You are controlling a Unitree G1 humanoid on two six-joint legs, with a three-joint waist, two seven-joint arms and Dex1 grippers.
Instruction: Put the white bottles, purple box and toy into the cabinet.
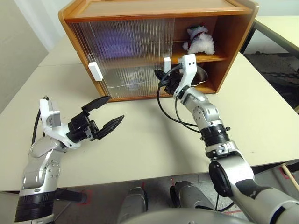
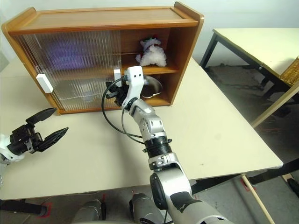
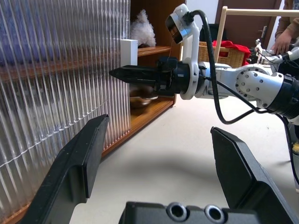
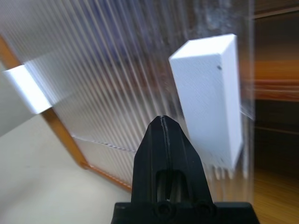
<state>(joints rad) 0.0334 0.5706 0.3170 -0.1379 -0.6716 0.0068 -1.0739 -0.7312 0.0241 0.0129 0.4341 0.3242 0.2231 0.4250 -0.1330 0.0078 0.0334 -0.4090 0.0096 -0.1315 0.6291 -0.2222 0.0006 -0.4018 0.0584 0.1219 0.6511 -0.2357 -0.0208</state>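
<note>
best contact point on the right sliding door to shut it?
Push the white handle at the door's open edge. It stands proud of the ribbed panel, so approach from the panel side, where the shut right gripper is.

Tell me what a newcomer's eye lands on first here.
The big orange-brown wooden cabinet at the table's far edge, its ribbed translucent doors covering the left side. The shut right gripper points at the inner door's white rectangular handle. A white plush toy sits on the open upper shelf, right side.
</note>
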